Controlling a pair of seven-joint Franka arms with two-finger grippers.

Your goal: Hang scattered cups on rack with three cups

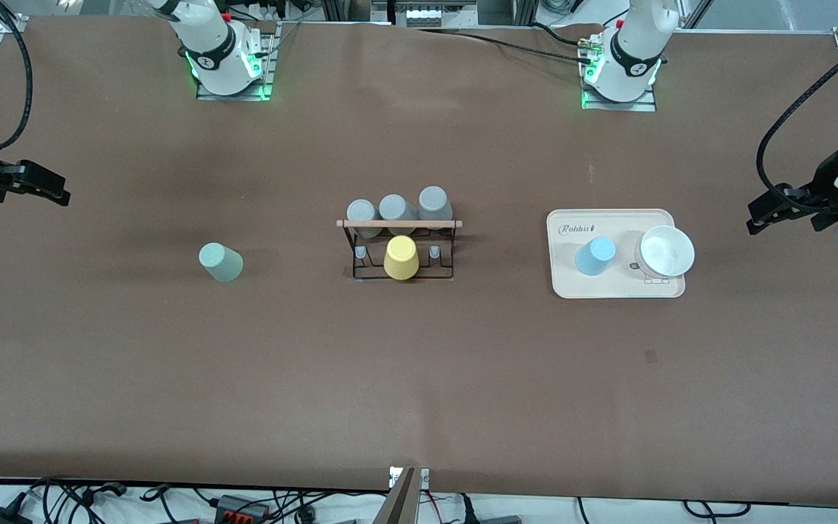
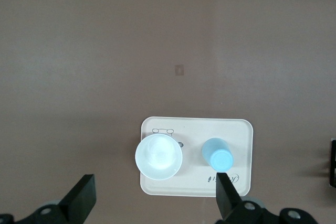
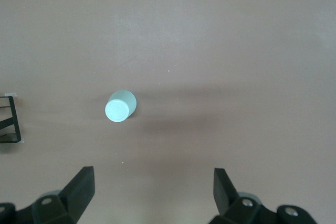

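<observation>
The mint-green cup [image 1: 221, 262] stands upside down on the bare table toward the right arm's end; it also shows in the right wrist view [image 3: 120, 107]. The light blue cup [image 1: 595, 256] stands upside down on the cream tray [image 1: 561, 284], and shows in the left wrist view [image 2: 216, 155]. The black wire rack [image 1: 398, 223] with its wooden rod stands mid-table and carries three grey cups [image 1: 396, 211] and a yellow cup [image 1: 401, 257]. My right gripper [image 1: 48, 188] [image 3: 152, 172] is open and empty, high over the table's right-arm end. My left gripper [image 1: 775, 211] [image 2: 154, 179] is open and empty, high over the left-arm end.
A white bowl [image 1: 666, 251] sits on the tray beside the blue cup, toward the left arm's end, and shows in the left wrist view [image 2: 158, 157]. The tray [image 2: 241, 129] lies between the rack and my left gripper. Two short rack pegs [image 1: 434, 251] flank the yellow cup.
</observation>
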